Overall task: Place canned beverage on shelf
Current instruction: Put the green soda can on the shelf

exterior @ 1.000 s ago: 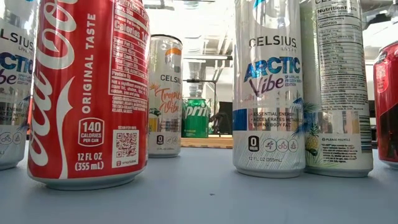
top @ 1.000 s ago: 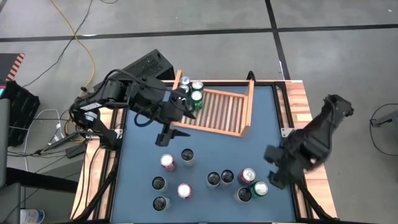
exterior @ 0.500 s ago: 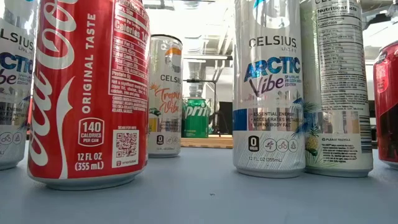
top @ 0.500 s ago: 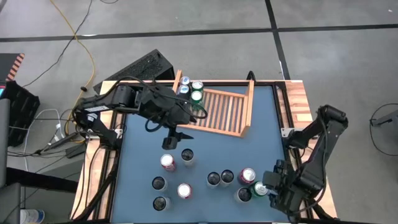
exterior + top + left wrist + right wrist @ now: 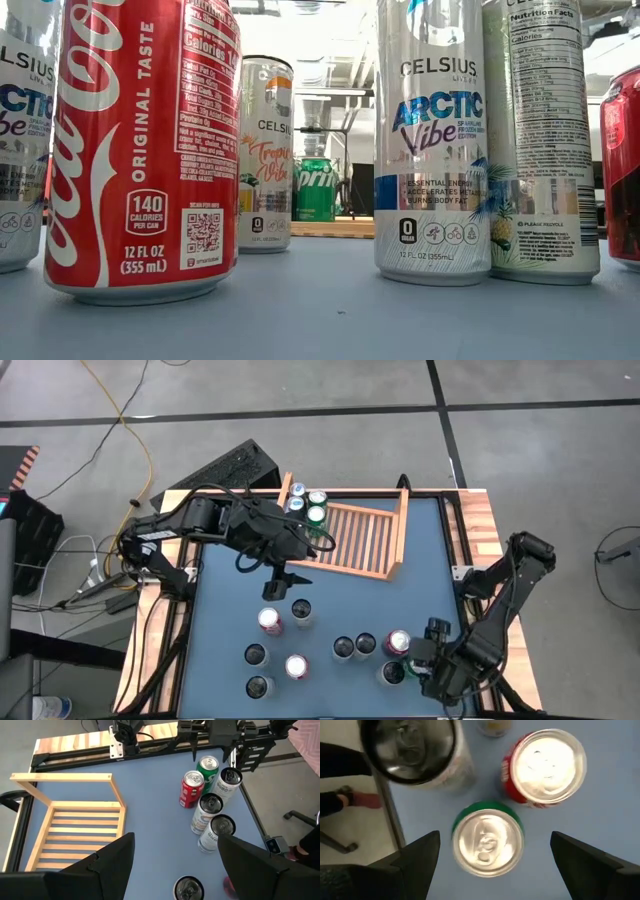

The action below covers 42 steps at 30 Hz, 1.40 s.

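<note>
Right gripper (image 5: 487,857), jaws wide open, has dropped directly over green aluminium can (image 5: 487,841) beside red can (image 5: 546,766); grasp likely next. Left gripper (image 5: 272,590) open, empty, w/drawn from wooden slatted shelf (image 5: 360,540).

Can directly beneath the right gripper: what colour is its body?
Green, with a silver top; it shows best in the right wrist view.
</note>
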{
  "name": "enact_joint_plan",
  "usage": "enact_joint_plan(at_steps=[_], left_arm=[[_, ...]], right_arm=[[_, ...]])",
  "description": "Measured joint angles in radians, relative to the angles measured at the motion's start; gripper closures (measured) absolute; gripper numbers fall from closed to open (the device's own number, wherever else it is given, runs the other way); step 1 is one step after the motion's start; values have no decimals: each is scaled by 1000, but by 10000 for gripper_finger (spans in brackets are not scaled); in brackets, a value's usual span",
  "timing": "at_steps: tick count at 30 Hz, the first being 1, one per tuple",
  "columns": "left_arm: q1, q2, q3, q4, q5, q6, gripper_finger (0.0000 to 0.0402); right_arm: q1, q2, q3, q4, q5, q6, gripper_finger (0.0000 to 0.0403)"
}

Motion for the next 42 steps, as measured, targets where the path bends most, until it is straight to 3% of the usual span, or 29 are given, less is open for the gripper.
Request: enact_joint_plan(at_steps=[10, 25, 28, 34, 42], left_arm=[[0, 0, 0, -6, 1, -34, 129], [0, 0, 0, -24, 0, -31, 129], [0, 0, 0, -24, 0, -28, 129], [0, 0, 0, -24, 0, -27, 129], [0, 0, 0, -26, -5, -19, 129]], right_arm=[[-2, 0, -96, 133, 6, 8, 37], [-15, -1, -179, 158, -30, 75, 39], [-15, -1, -200, 153, -66, 83, 55], [-19, -1, -212, 160, -80, 82, 126], [-22, -2, -209, 156, -73, 85, 126]])
